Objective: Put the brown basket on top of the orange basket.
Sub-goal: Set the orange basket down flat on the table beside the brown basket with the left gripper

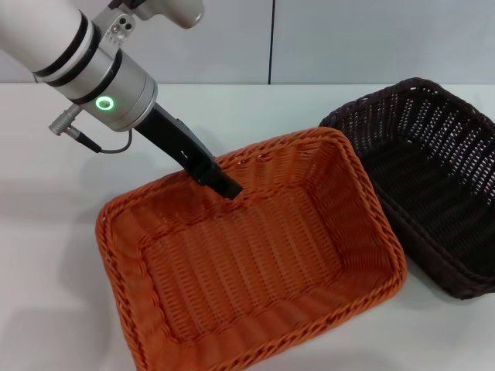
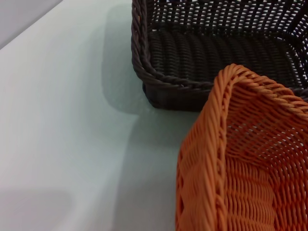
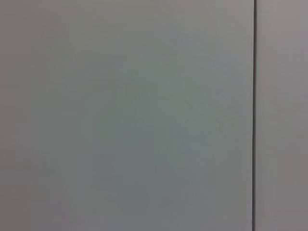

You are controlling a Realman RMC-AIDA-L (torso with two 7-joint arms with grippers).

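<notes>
Head view: left end effector (image 1: 227, 185) seemingly grips orange basket (image 1: 255, 255) rim.

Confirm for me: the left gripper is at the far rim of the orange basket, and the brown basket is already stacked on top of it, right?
Not quite. The left gripper is at the orange basket's far rim, but the brown basket isn't stacked. The head view shows it on the table beside the orange one, on the robot's right.

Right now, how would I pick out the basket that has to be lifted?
On the white table, two woven rectangular baskets sit side by side, rims apparently touching. The left gripper reaches into the orange basket. To its right is the brown basket: almost black, not bright orange.
</notes>
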